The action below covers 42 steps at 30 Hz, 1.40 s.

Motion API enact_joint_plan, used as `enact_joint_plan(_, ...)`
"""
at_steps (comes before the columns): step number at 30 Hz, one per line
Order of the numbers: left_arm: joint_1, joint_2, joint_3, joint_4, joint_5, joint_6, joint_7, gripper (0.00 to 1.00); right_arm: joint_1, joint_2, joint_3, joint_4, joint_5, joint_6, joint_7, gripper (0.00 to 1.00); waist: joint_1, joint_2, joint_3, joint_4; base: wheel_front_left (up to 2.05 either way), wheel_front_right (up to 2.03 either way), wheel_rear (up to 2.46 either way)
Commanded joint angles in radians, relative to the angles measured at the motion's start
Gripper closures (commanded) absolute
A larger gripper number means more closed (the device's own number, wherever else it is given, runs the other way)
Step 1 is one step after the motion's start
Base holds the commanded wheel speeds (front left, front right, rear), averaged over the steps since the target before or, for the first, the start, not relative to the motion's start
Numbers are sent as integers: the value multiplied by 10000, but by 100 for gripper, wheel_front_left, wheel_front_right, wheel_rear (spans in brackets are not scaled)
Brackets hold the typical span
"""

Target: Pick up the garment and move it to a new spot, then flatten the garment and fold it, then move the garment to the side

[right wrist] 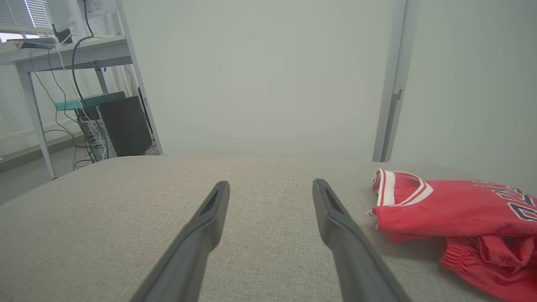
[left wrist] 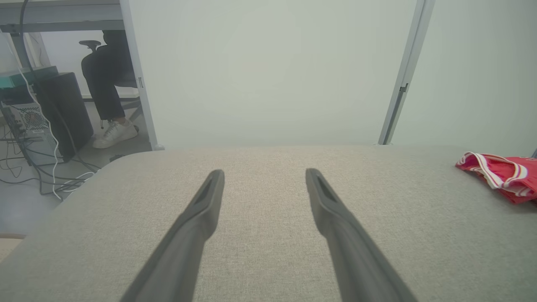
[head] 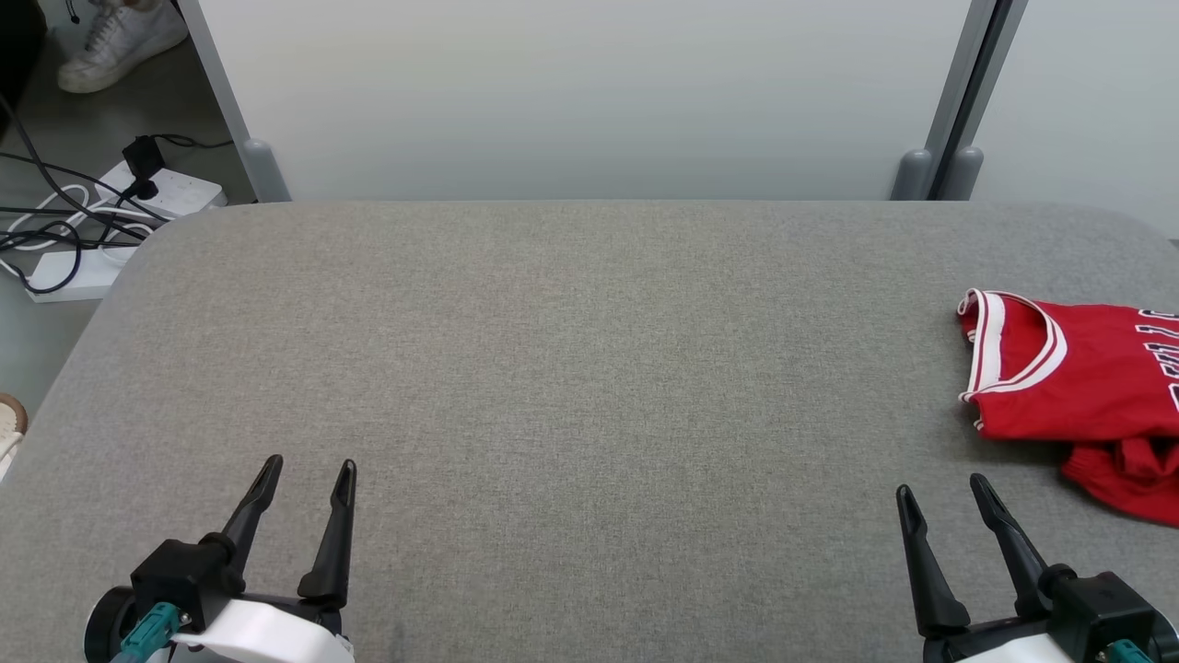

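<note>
at the far left, off the desk [head: 589,350], a white shoe [head: 120,37] is seen on the floor, and nearer, a white power strip [head: 170,191] is surrounded by black and white cables [head: 46,235]. in the left wrist view a seated person's dark trouser leg [left wrist: 105,84] is shown beside a dark computer tower [left wrist: 63,113].

the left gripper [head: 310,462] is held low over the near left part of the desk. its jaws are parted to a moderate width and released; the grey desk fabric is seen between them in the left wrist view [left wrist: 264,172], and nothing is touched by the tips.

the middle of the desk is covered in plain grey cloth, and a pale partition panel [head: 589,92] is set along its far edge, framed by grey posts [head: 958,101].

the right gripper [head: 939,485] is held over the near right part of the desk. its jaws are likewise parted and released, with bare fabric between them in the right wrist view [right wrist: 271,183].

the garment [head: 1078,387], a red jersey with white trim and dark lettering, is laid on the right side of the desk, ahead of and to the right of the right gripper and apart from it. its near part is bunched, and its right side is cut off by the head view's edge. it is also seen in both wrist views [left wrist: 509,176] [right wrist: 453,205].
</note>
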Motion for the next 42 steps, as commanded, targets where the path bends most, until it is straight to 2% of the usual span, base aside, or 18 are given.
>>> enact_joint_plan(1,-414,291,362,-187,-29,108,-4,0,-242,-20,220,-299,-111,0,33,0,0,0,13,11,0,0,0)
enact_joint_plan(18,-384,328,287,-273,-65,251,80,0,-287,44,201,-368,-155,0,24,0,0,0,94,1,0,0,0)
enact_joint_plan(19,0,23,-99,-41,-4,168,102,100,-1,138,-9,-46,-30,0,0,100,0,0,96,2,0,0,0)
enact_joint_plan(25,140,-318,-139,282,-242,100,169,100,94,187,17,300,337,0,38,100,2,0,106,-13,0,0,0)
enact_joint_plan(29,122,-412,17,310,-592,2,274,100,31,145,-11,338,853,0,130,100,22,0,92,-35,0,0,0)
enact_joint_plan(33,88,-507,172,362,-936,-99,377,100,-48,110,-33,402,1357,0,217,100,3,0,115,-56,0,0,0)
enact_joint_plan(42,-2,-725,524,490,-1707,-334,612,100,-217,46,-93,515,2473,0,416,100,0,0,139,-104,0,0,0)
